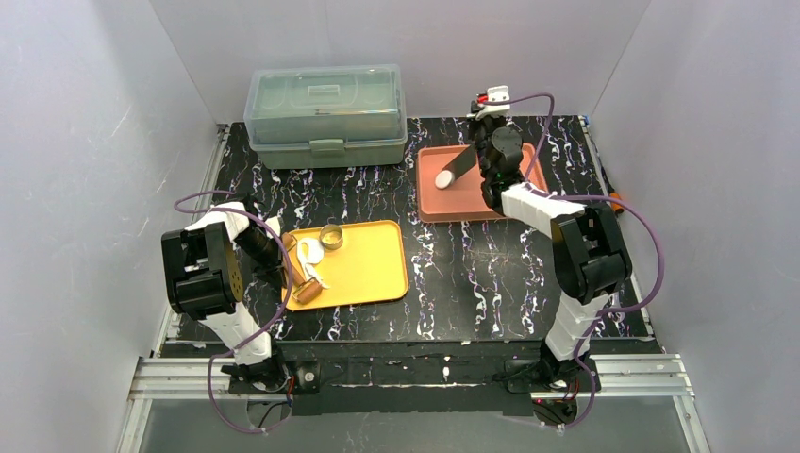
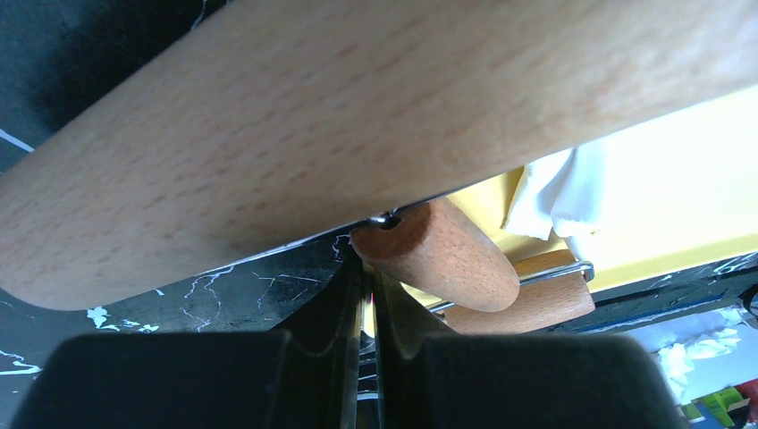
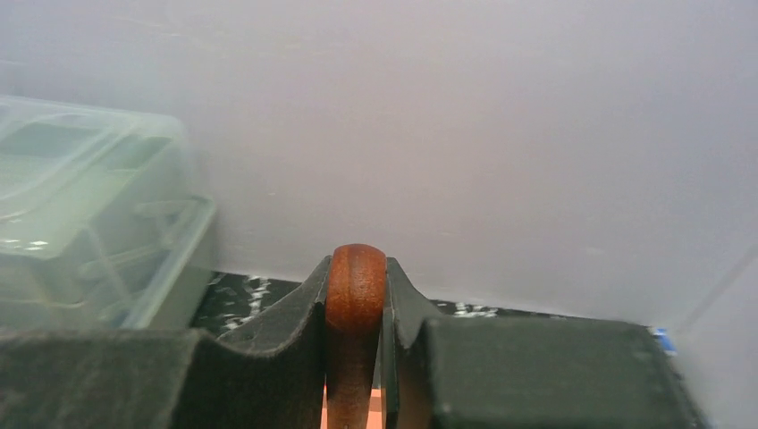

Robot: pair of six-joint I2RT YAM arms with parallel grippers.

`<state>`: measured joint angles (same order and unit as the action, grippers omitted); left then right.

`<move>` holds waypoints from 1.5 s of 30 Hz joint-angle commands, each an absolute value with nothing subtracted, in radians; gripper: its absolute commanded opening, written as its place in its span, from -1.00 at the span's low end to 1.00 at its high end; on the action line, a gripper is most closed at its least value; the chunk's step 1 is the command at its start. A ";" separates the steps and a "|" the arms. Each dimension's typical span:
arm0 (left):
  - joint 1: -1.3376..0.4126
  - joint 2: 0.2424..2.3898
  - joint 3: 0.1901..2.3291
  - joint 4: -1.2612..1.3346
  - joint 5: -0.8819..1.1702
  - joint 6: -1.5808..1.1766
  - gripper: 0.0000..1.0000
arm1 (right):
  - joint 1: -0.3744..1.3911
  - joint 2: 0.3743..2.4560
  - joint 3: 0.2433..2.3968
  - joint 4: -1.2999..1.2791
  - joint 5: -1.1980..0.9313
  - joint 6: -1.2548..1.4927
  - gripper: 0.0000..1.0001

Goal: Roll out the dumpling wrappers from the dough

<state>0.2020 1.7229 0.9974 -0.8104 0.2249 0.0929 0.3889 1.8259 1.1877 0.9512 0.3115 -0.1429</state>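
Note:
White dough point(image 1: 309, 255) lies ragged at the left end of the yellow tray point(image 1: 368, 264), next to a small metal ring point(image 1: 331, 236). A wooden rolling pin point(image 1: 304, 283) rests at that tray's left edge. In the left wrist view its big roller point(image 2: 357, 134) fills the top, above its handle point(image 2: 438, 259) and the dough point(image 2: 563, 192). My left gripper point(image 2: 368, 268) point(image 1: 286, 269) is shut just beneath the handle's end. My right gripper point(image 3: 356, 277) point(image 1: 481, 153) is shut on a tool's brown wooden handle point(image 3: 356, 299) over the red tray point(image 1: 443, 206). One small round white wrapper point(image 1: 443, 177) shows at the tool's dark lower end.
A lidded translucent green box point(image 1: 325, 113) stands at the back left of the black marbled table point(image 1: 472, 274). It also shows at the left of the right wrist view as the box point(image 3: 89, 214). Grey walls close in the back and both sides.

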 commanded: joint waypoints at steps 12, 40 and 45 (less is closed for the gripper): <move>0.207 1.731 0.986 -0.655 0.199 0.113 -1.00 | 0.386 1.834 1.206 0.919 0.292 -0.547 -0.97; 0.207 1.730 0.984 -0.653 0.230 0.120 -1.00 | 0.311 1.751 1.112 0.870 0.442 0.115 -0.97; 0.208 1.728 0.985 -0.653 0.235 0.118 -1.00 | 0.328 1.692 1.075 0.931 0.405 -0.077 -0.97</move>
<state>0.2020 1.7226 0.9974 -0.8108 0.2348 0.1043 0.3065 1.7649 1.1057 0.9138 0.4210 0.1059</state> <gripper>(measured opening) 0.053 0.258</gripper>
